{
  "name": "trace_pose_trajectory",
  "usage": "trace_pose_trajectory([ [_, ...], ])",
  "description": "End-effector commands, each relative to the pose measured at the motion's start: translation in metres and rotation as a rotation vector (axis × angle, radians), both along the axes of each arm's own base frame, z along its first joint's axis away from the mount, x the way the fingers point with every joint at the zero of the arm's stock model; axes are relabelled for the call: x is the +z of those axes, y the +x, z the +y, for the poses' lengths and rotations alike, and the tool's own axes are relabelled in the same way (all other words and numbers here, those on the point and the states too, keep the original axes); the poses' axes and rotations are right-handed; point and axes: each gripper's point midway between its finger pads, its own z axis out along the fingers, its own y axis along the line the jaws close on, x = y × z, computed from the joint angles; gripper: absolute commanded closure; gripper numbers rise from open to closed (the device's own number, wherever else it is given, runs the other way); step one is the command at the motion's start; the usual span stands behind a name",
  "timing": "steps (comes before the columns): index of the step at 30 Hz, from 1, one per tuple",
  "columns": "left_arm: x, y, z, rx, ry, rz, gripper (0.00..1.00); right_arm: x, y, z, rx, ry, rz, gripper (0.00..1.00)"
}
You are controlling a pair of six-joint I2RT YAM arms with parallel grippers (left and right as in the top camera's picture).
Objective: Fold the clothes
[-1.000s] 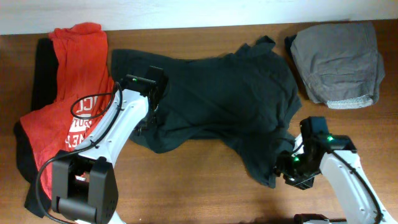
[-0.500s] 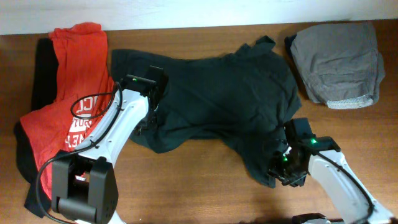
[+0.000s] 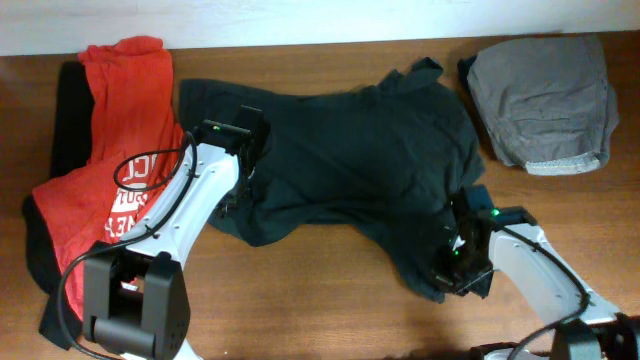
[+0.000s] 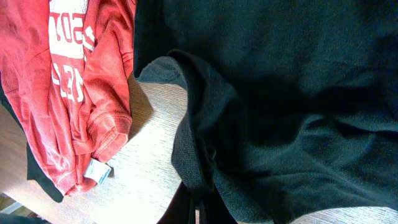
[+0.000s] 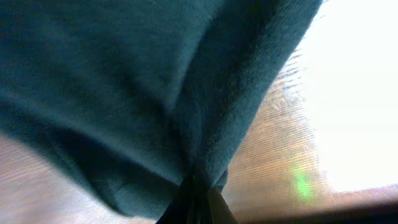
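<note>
The left tool has its two fingers pressed together on a bunched edge of the large dark-green cotton T-shirt. In the left wrist view the cloth gathers into a thick fold that runs straight down into the pinch. The right tool is likewise clamped shut on the same shirt. Its wrist view shows the green fabric drawn into a narrow pleat between the dark fingertips, with wood grain just beside it. From overhead, the right tool sits at the shirt's lower right corner, near the front edge of the cloth, and the left tool grips the shirt's left side, where the fabric is rumpled and doubled over.

The dark-green shirt lies spread across the middle of the brown wooden table, mostly flat but creased. One sleeve points toward the far edge, and a long flap trails toward the right arm.

To its left lies a crumpled red T-shirt with white printed lettering, close beside the green one. It rests on a black cloth that shows along its outer edge. A folded grey garment with a pale ribbed hem lies at the far right corner, apart from the green shirt.
</note>
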Motion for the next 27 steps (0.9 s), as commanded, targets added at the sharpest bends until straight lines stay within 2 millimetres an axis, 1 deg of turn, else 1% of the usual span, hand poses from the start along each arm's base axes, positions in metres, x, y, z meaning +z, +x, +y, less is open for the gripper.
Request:
trace_pose_trajectory([
  [1,0.022,0.004,0.009,0.003,-0.002,-0.055,0.99,0.045,0.036,-0.007,0.005,-0.052,-0.142,0.96],
  [5,0.046,0.003,0.024,0.048,-0.021,-0.128,0.99,0.087,0.052,-0.019,0.037,-0.121,-0.22,0.96],
  [7,0.06,0.002,0.032,0.073,-0.033,-0.176,0.99,0.102,0.055,-0.023,0.052,-0.149,-0.235,0.96],
  [8,0.066,0.002,0.036,0.084,-0.037,-0.197,0.99,0.107,0.055,-0.025,0.052,-0.159,-0.238,0.96],
  [9,0.075,0.0,0.043,0.104,-0.043,-0.231,0.99,0.113,0.057,-0.028,0.054,-0.174,-0.244,0.96],
  [11,0.084,-0.002,0.051,0.128,-0.043,-0.262,0.99,0.119,0.059,-0.029,0.05,-0.176,-0.253,0.96],
  [14,0.096,-0.006,0.067,0.169,-0.03,-0.3,0.99,0.128,0.06,-0.038,0.017,-0.18,-0.259,0.96],
  [17,0.104,-0.01,0.081,0.21,-0.023,-0.328,0.99,0.141,0.06,-0.054,-0.008,-0.189,-0.281,0.96],
  [20,0.111,-0.014,0.09,0.237,-0.023,-0.352,0.99,0.159,0.055,-0.073,-0.05,-0.199,-0.325,0.96],
  [23,0.116,-0.016,0.092,0.242,-0.025,-0.371,0.99,0.172,0.052,-0.084,-0.064,-0.207,-0.373,0.96],
  [27,0.12,-0.016,0.092,0.242,-0.028,-0.388,0.99,0.181,0.052,-0.089,-0.075,-0.202,-0.415,0.96],
])
